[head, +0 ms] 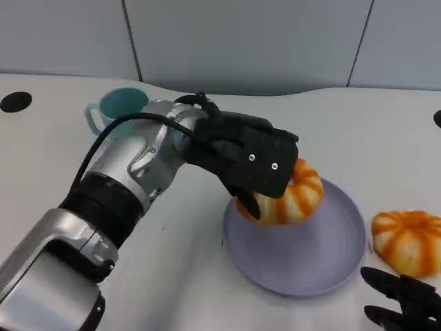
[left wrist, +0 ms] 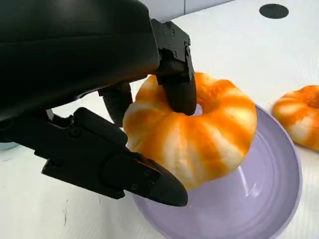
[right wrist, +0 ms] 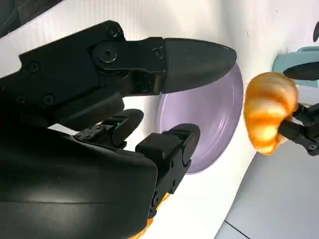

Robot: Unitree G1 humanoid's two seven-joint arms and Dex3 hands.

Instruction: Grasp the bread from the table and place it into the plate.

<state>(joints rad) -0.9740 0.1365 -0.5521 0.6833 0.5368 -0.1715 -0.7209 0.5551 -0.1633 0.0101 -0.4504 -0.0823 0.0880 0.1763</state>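
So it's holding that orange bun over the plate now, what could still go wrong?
The left hand holds the bread over the far-left edge of the purple plate, not its middle, so on release it might roll or tip onto the table. A finger sits in the bread's centre hole and could drag it back out as the hand lifts. A second bread lies close beside the plate.

Plate (head: 324, 262): on the bench (head: 207, 276), right of centre.
Bread (head: 298, 196): over the plate's far-left rim, held in the left hand (head: 251, 165).
Second bread (head: 408, 241): on the bench, just right of the plate.
Cup (head: 118, 109): far left, behind the left forearm.
Right hand (head: 403, 300): near right corner, before the second bread.
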